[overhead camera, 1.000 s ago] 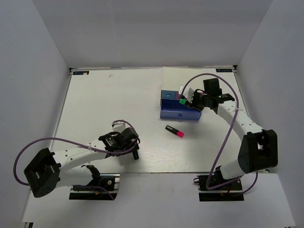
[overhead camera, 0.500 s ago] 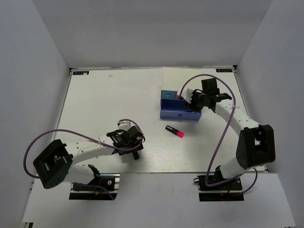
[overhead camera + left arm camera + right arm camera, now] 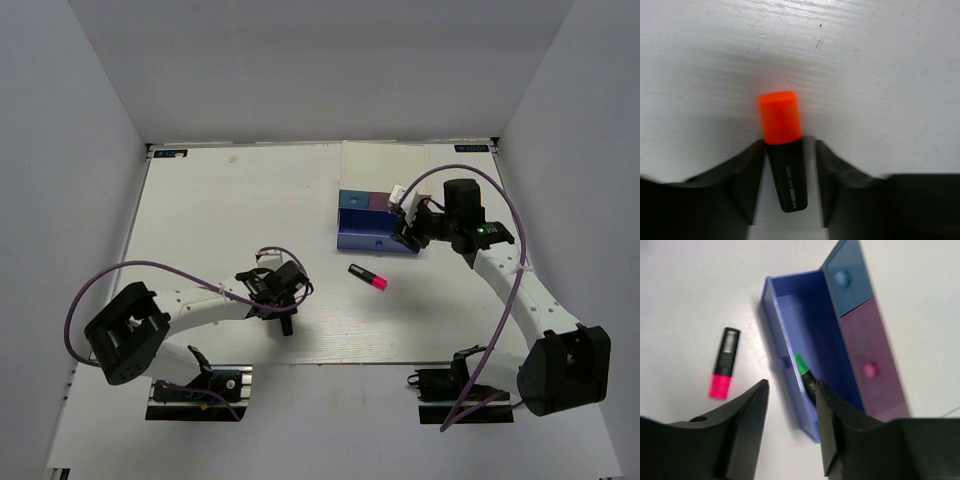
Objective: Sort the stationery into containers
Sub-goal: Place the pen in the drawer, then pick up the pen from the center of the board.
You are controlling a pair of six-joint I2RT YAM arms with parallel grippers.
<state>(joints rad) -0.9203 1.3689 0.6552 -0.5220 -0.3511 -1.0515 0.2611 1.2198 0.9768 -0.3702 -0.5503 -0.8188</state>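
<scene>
The left claw (image 3: 788, 146) straddles the short black marker with an orange cap (image 3: 784, 150), which lies on the white table (image 3: 880, 75). Its fingers stand narrowly apart, with a sliver of table showing beside the barrel. The right claw (image 3: 791, 386) hangs spread and empty over the open blue drawer (image 3: 805, 310), where the green-capped black marker (image 3: 802, 366) lies. The pink-capped black marker (image 3: 723, 363) lies on the table near the drawer.

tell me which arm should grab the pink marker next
Right, likely. The right gripper hangs open over the drawer, pink marker just beside it; the left gripper is farther off, straddling the orange marker.
</scene>
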